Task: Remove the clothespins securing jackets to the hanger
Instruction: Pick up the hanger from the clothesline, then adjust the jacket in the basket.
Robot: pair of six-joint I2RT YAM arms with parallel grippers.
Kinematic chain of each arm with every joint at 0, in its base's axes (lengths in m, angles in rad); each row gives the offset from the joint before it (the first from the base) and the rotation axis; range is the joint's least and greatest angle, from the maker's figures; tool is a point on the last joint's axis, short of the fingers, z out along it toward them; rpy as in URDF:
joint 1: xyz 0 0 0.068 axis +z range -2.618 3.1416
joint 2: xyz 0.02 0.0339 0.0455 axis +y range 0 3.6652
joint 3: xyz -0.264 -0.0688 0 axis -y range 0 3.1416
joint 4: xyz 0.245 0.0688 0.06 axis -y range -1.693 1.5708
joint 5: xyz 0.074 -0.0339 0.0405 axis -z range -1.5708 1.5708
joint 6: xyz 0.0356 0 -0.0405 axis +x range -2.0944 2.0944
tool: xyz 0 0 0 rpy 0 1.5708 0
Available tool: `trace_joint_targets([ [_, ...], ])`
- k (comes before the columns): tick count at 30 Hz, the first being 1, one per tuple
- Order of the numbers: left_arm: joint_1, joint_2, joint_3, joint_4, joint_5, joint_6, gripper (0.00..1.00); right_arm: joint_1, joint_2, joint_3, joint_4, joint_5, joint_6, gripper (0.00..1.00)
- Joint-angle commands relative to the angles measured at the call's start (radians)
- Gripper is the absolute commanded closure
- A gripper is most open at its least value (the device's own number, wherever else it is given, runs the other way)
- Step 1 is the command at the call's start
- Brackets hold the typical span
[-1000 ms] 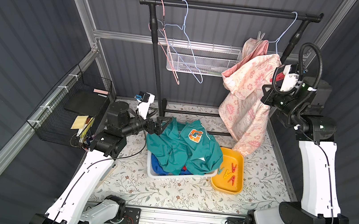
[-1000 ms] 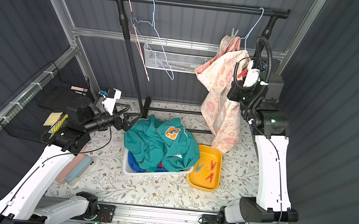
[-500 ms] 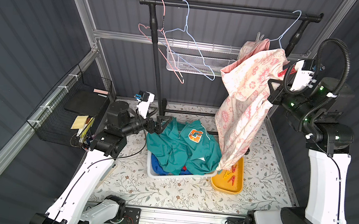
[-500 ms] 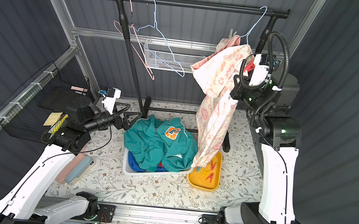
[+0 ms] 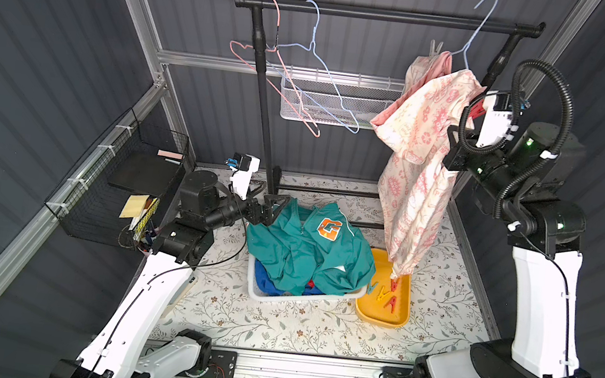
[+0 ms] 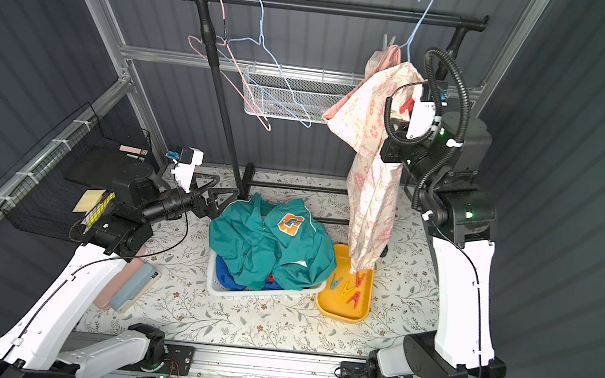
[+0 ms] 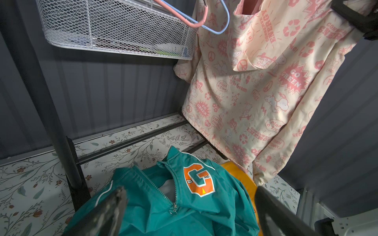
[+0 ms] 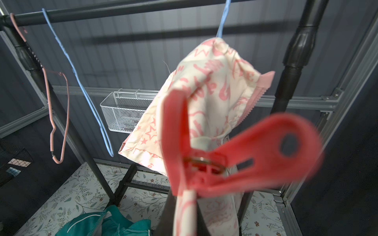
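Two bare hangers point(image 7: 193, 23); right pincer point(image 8: 185, 208) clamps jacket point(image 8: 235, 161), clothespin clipped on its cloth.

Cream pink-print jacket point(image 5: 420, 145) hangs under rail point(image 5: 385, 11), coral clothespin point(image 8: 235, 163) clipped on its cloth; teal jacket point(image 5: 305, 253) heaped over blue jacket point(image 5: 265, 279) below rail; loose clothespins point(image 5: 390, 293) alongside.

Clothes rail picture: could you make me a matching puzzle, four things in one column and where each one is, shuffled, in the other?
1. teal zip jacket with orange letter patch
2. cream jacket with pink print
3. coral-red plastic clothespin
4. pink wire hanger

A. bare on the black rail
B. clipped on cloth held by the right gripper
C. heaped in the white basket
D. hanging from a blue wire hanger

Pairs: 1-C, 2-D, 3-B, 4-A.
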Motion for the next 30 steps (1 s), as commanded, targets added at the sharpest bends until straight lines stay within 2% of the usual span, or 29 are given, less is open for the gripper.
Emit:
trace_joint_targets([
  [1, -0.006, 0.002, -0.014, 0.033, -0.005, -0.012, 0.01, 0.043, -0.082, 0.023, 0.167, 0.022, -0.054, 1.0],
  [8, -0.006, 0.017, -0.038, 0.063, 0.001, -0.019, 0.01, 0.053, -0.207, -0.044, 0.157, -0.048, 0.04, 1.0],
  [13, -0.006, 0.048, -0.044, 0.108, 0.003, -0.038, 0.01, 0.053, -0.246, -0.016, 0.115, -0.135, 0.098, 1.0],
  [19, -0.006, 0.14, -0.032, 0.115, -0.124, -0.068, 0.01, 0.053, -0.293, 0.005, 0.101, -0.273, 0.162, 1.0],
  [25, -0.005, 0.19, 0.004, 0.184, -0.173, -0.076, 0.01, 0.054, -0.304, 0.032, 0.083, -0.453, 0.211, 1.0],
  [27, -0.002, 0.197, 0.007, 0.239, -0.191, -0.116, 0.01, 0.053, -0.312, 0.029, 0.085, -0.497, 0.221, 1.0],
  [30, 0.003, 0.218, 0.017, 0.292, -0.192, -0.085, 0.01, 0.053, -0.313, 0.028, 0.076, -0.573, 0.223, 1.0],
])
